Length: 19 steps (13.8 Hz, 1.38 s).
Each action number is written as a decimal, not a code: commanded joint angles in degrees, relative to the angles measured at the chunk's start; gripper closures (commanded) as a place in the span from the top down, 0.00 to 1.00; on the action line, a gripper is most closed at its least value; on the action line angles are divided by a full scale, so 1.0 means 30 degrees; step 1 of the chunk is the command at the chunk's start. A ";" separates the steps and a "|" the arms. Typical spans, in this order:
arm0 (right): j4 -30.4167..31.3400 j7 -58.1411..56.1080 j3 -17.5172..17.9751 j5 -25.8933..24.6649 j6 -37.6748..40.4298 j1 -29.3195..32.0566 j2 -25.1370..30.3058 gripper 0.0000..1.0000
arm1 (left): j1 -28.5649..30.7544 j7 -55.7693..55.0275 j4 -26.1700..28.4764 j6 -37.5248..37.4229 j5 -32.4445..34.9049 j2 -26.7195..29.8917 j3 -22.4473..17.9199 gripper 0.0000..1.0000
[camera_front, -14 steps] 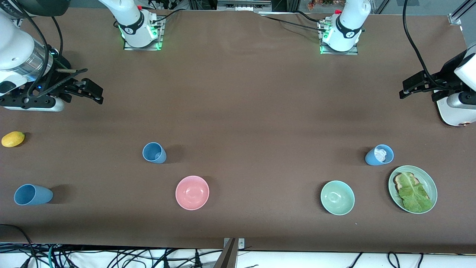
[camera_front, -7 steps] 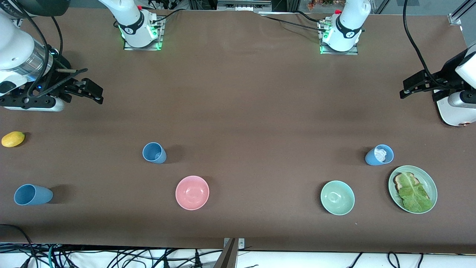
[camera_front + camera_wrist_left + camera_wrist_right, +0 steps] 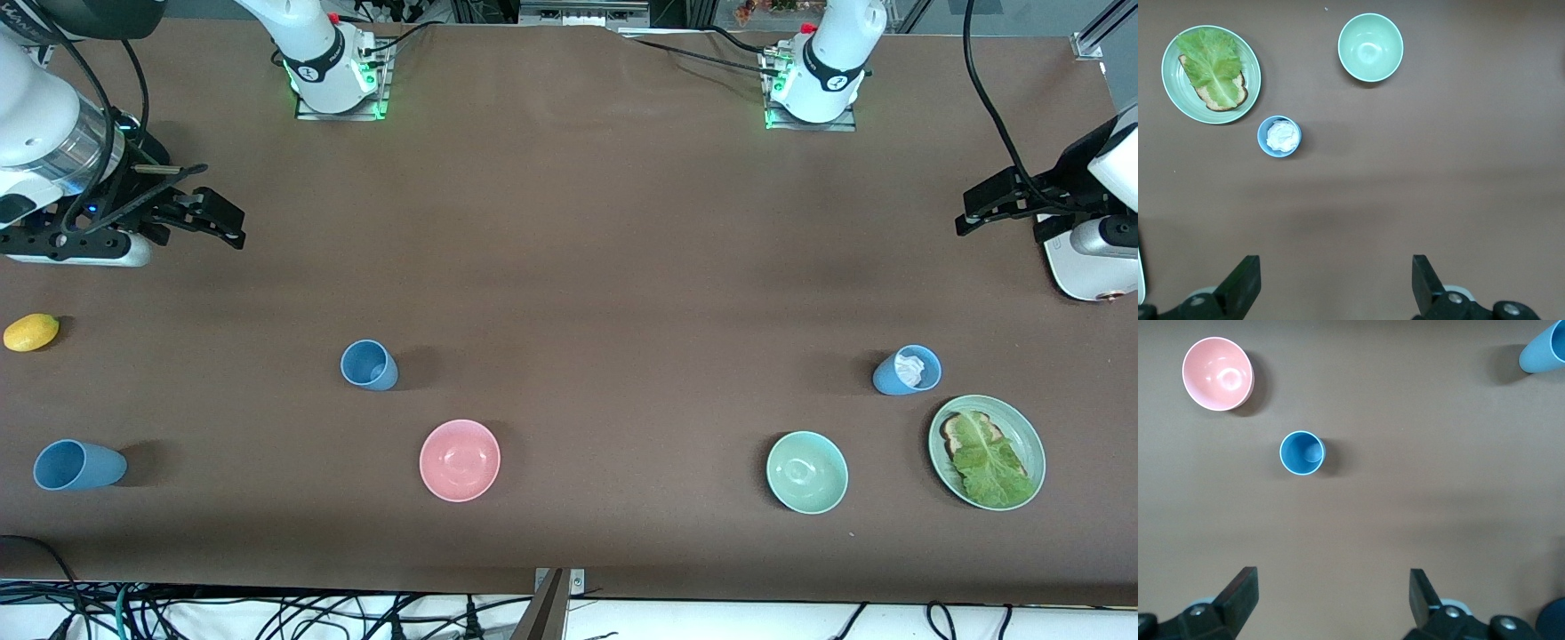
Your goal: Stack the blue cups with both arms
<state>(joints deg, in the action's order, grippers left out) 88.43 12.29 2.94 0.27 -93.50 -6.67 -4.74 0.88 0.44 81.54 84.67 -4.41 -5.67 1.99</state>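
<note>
Evidently nothing is stacked yet, and both arms hang back at the upper corners of the front view. The right claw (image 3: 213,218) hovers at upper left, spread wide and holding nothing; the left claw (image 3: 987,209) at upper right is just as wide and empty. Three blue cups stand apart on the brown surface (image 3: 587,267): one at left of centre (image 3: 369,365), one at lower left (image 3: 76,465), and one at right with something white crumpled inside (image 3: 907,370), just above the plate of toast and lettuce (image 3: 1031,427). A pink bowl (image 3: 460,460) and green bowl (image 3: 806,472) sit low between them. I'd judge the next move is each claw dropping over its nearest cup, though the white stuffing may block nesting.
</note>
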 commanded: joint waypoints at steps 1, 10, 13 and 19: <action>-0.0122 -0.0345 -0.0014 0.0056 0.0198 0.0085 0.0087 1.00 | 0.0058 0.0382 -0.0346 -0.0098 0.0064 -0.0074 0.0010 1.00; -0.0122 -0.0316 -0.0014 0.0056 0.0198 0.0085 0.0087 1.00 | 0.0292 0.0148 -0.0375 -0.0040 -0.0170 -0.0776 -0.0136 1.00; -0.0122 -0.0287 -0.0014 0.0056 0.0198 0.0114 0.0087 1.00 | 0.0293 0.0293 -0.0404 -0.0039 0.0063 -0.1390 -0.0165 1.00; -0.0122 -0.0229 -0.0014 0.0173 0.0198 0.0114 0.0087 1.00 | 0.0790 0.0001 -0.0317 0.1389 0.0091 -0.4732 -0.0078 1.00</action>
<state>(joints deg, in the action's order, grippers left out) 88.43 12.28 2.90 0.27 -93.49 -6.64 -4.79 1.99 0.32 82.38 87.46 -4.41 -18.19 1.55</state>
